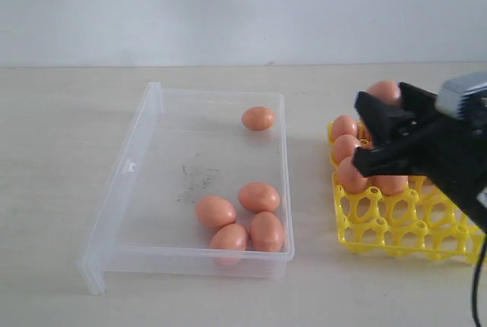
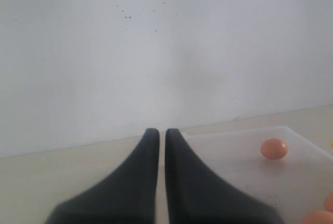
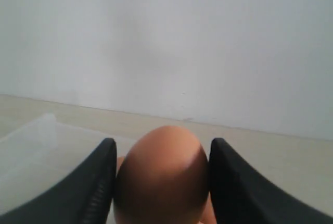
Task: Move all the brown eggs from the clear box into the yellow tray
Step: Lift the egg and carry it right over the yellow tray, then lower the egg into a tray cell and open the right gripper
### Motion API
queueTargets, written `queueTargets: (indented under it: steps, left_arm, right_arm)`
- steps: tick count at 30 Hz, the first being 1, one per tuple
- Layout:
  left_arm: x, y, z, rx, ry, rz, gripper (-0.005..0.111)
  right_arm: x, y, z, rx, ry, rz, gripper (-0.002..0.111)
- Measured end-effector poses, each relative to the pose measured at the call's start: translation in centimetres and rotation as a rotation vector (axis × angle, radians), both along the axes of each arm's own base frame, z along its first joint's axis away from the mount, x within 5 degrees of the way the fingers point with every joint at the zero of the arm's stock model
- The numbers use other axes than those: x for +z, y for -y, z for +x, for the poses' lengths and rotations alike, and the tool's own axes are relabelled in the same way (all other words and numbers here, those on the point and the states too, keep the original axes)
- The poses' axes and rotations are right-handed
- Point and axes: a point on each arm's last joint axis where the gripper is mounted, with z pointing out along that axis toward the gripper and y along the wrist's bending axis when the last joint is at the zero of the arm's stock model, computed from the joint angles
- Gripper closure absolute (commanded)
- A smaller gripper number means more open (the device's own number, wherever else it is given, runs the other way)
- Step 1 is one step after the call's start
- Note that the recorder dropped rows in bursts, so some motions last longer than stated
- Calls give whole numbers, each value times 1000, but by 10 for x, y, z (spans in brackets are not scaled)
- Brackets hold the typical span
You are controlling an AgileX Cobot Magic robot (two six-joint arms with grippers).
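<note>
The clear box [image 1: 152,190] lies left of centre, with one brown egg [image 1: 258,118] alone near its far wall and a cluster of eggs [image 1: 243,217] at its near right corner. To the right, the yellow tray [image 1: 396,228] has several eggs [image 1: 346,147] in its far-left cups. Above those cups my right gripper [image 1: 386,99] is shut on a brown egg [image 3: 162,177], whose top shows between the fingers [image 1: 384,90]. My left gripper [image 2: 162,133] is shut and holds nothing; it hangs by the box, whose lone egg [image 2: 274,148] is in its view.
The box and tray sit on a pale table [image 1: 61,114] in front of a white wall [image 1: 228,7]. The box has a lip [image 1: 91,274] at its near-left end and dark specks [image 1: 196,179] on its floor. The tray's near cups [image 1: 380,232] hold nothing.
</note>
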Motion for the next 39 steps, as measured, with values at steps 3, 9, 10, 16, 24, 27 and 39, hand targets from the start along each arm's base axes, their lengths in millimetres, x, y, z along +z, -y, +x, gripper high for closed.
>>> queueTargets:
  steps: [3,9,10,16,24,27,39]
  left_arm:
    - [0,0,0,0,0,0,103]
    - [0,0,0,0,0,0,103]
    - [0,0,0,0,0,0,103]
    - [0,0,0,0,0,0,103]
    - [0,0,0,0,0,0,103]
    - [0,0,0,0,0,0,103]
    - [0,0,0,0,0,0,103]
  right_arm:
    - [-4,22,-16,-60,-26,9,108]
    - [-11,41,-31,-128,-48,-59,108]
    - [-11,42,-31,-136,-50,-48,108]
    - [-16,51,-29,-185,-107,139,108]
    - [-48,51,-24,-208,-288,243,108]
    - [-58,51,-23,-216,-340,241,108]
    - [-75,55,-2,-270,-378,179,108]
